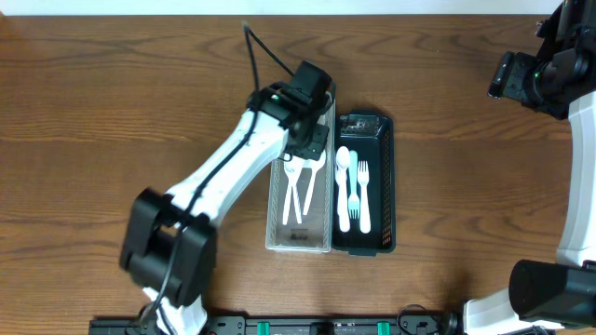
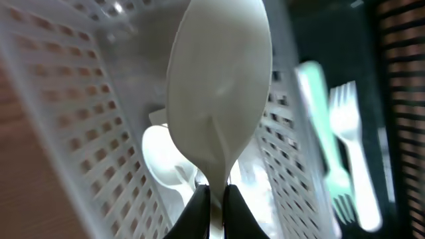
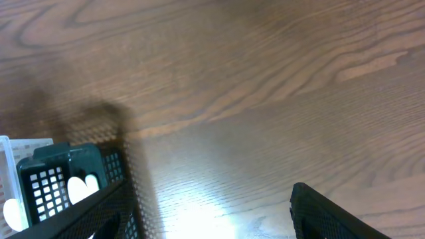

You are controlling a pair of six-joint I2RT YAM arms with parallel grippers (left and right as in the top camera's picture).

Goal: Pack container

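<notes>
The left gripper pinched the white spoon by its thin neck; it might slip outside the white basket. The right gripper gaped empty.

The left arm rises from its base near the table's front edge, left of centre, and slants out toward the middle of the table. At its end the left gripper points downward, its two fingers pinched tight on the thin handle of a white spoon. The right arm stands folded along the table's right edge. The right gripper is lifted near the back right corner, jaws spread wide and holding nothing.
</notes>
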